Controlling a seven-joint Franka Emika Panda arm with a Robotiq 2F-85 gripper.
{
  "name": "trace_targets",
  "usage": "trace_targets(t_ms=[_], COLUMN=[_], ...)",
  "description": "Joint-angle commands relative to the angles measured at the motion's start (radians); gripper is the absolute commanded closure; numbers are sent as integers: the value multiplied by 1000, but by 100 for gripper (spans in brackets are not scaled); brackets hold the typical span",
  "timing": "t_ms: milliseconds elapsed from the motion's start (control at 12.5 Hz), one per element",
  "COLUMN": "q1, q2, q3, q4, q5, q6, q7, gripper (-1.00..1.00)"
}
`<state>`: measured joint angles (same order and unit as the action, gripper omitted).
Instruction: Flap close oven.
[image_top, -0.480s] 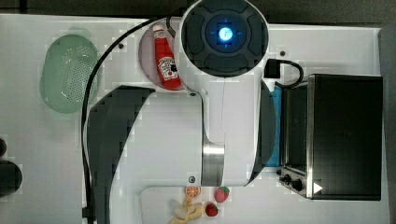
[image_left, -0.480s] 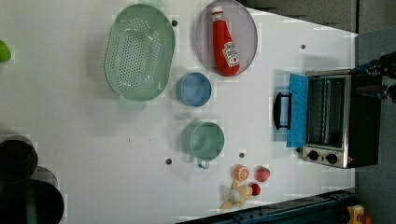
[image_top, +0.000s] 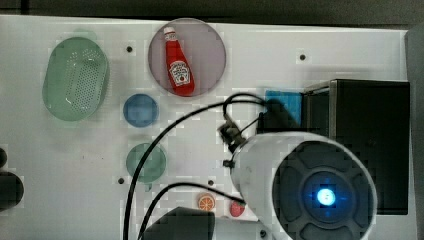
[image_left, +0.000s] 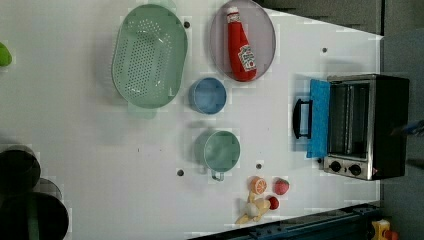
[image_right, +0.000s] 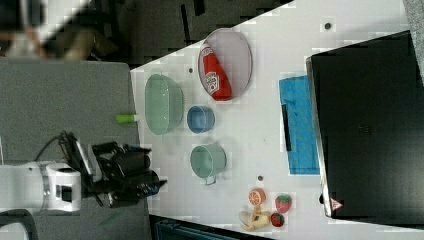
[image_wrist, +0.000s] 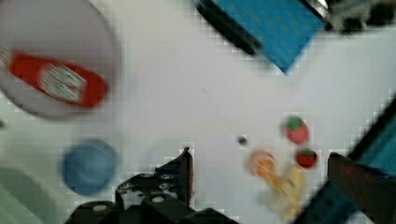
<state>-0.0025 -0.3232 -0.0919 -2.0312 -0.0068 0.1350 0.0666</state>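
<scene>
1 oven (image_left: 367, 127), 2 cups (image_left: 207, 95), 1 colander (image_left: 149, 55).

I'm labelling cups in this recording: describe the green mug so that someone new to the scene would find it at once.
Start at the big green colander near the left view's top. Just off its lower right stands a round blue cup, and below that cup in the left view is the green mug. Unlike the blue one, it is pale green and has a small handle sticking out toward the toy fruit.

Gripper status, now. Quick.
Gripper: open, holding nothing, above the table, away from the oven's door.
</scene>
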Motion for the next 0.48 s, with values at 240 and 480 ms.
trace_targets(t_ms=[240,480], q1=[14,24], q2=[272,415], q3=[46,81], q4=[4,11], q5=[-28,-159], q6=[149,239], q7=[-53,-85], gripper=[-100,-100])
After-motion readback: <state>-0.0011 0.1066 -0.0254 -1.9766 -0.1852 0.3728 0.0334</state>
